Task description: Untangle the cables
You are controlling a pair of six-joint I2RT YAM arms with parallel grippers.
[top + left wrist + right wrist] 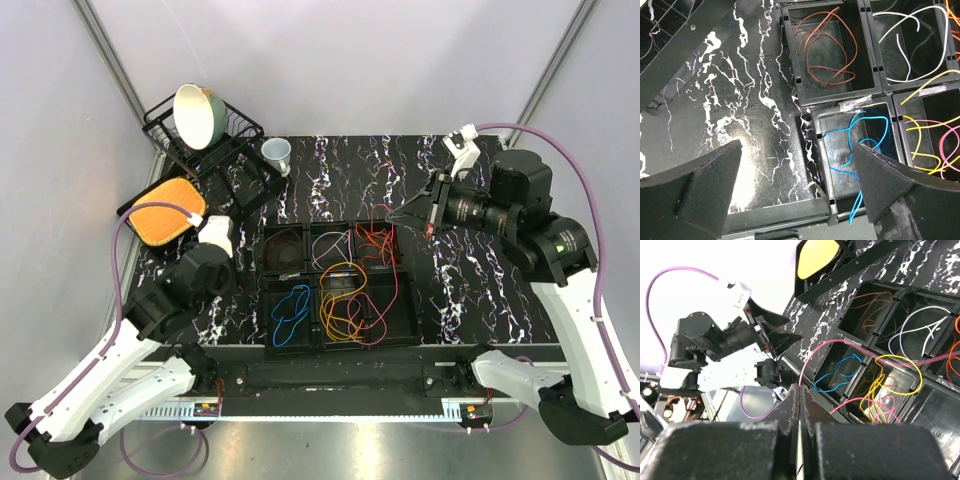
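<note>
A black six-compartment tray (262,318) holds the cables. Brown (285,250), white (330,245) and orange (375,240) loops lie in the far row, blue (290,312) and yellow (345,295) in the near row. My right gripper (402,218), above the tray's far right corner, is shut on a pink cable (812,360) that rises in a slack curve from the yellow pile to my fingertips (800,386). My left gripper (797,185) is open and empty, hovering over the table to the left of the tray, beside the blue cable (865,125).
A black dish rack (235,135) with a tilted bowl (200,115) stands at the back left. A small cup (278,152) is next to it. An orange pad (168,210) lies on a black holder at the left edge.
</note>
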